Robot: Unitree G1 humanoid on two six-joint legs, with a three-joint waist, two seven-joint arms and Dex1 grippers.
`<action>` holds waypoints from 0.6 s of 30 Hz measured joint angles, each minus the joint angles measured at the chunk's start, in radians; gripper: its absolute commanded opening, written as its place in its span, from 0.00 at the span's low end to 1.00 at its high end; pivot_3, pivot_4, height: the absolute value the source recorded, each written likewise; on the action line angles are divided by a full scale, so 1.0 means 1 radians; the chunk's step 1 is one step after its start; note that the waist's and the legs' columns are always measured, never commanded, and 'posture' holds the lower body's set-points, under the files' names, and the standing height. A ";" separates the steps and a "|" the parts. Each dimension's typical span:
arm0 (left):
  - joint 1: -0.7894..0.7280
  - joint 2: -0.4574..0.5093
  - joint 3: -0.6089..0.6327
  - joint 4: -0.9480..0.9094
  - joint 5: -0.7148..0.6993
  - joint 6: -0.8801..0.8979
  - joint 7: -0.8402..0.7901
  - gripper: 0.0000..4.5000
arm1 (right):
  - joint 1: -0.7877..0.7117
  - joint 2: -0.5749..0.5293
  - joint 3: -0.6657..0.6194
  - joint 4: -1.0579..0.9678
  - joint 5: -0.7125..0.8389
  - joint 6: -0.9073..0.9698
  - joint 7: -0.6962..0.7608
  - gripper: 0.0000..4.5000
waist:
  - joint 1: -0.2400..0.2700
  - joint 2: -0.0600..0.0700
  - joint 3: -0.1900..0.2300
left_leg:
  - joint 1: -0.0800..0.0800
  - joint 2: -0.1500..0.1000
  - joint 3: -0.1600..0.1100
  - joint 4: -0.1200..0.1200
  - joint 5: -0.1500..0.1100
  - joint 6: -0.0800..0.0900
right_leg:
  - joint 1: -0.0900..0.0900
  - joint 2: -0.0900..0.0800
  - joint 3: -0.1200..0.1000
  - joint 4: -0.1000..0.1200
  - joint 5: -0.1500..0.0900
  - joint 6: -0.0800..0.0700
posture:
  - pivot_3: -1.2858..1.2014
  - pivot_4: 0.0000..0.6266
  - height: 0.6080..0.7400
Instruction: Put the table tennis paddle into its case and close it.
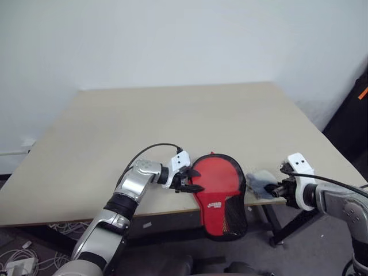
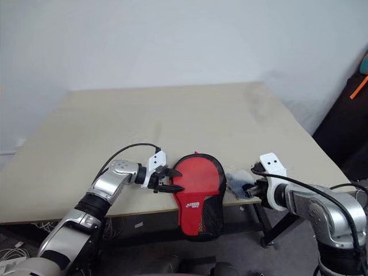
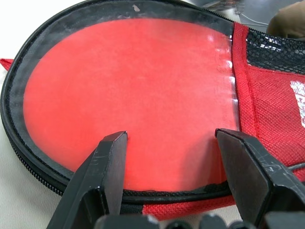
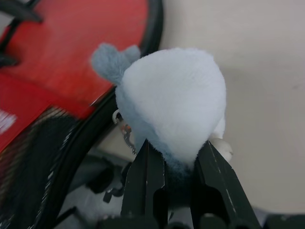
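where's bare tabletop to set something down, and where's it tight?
Free: the table behind the case, out to both side edges. Tight: the near edge, where the left claw, the case and the right claw pinching a plush toy line up.

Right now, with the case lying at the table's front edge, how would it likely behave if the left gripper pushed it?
The case would probably slide rather than roll, since it lies flat. Its mesh end overhangs the table edge, so a push towards the robot might tip it off. The fabric looks soft, but the round face lies smooth, perhaps stiffened from inside. The left gripper sits open at its rim.
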 measured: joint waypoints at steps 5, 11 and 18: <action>-0.039 -0.025 0.000 0.128 0.001 -0.101 -0.004 0.69 | 0.170 -0.124 -0.007 -0.165 0.048 -0.068 0.071 0.03 | 0.013 -0.001 -0.001 | -0.001 0.000 0.000 0.001 -0.002 0.003 | 0.002 -0.002 -0.001 -0.004 -0.001 0.003 | 0.52 0.00 1.00; -0.102 -0.060 0.011 0.346 0.001 -0.271 0.014 0.69 | 0.396 -0.273 -0.055 -0.261 0.075 -0.205 0.185 0.03 | 0.027 -0.005 -0.005 | 0.000 -0.001 0.002 0.004 -0.004 0.005 | 0.005 -0.004 -0.002 -0.005 -0.003 0.008 | 0.52 0.00 1.00; -0.137 -0.082 0.019 0.461 0.001 -0.357 0.030 0.69 | 0.573 -0.368 -0.103 -0.284 0.043 -0.387 0.272 0.03 | 0.031 -0.008 -0.009 | 0.001 0.000 0.002 0.004 -0.005 0.006 | 0.008 -0.006 -0.005 -0.007 -0.004 0.009 | 0.52 0.00 1.00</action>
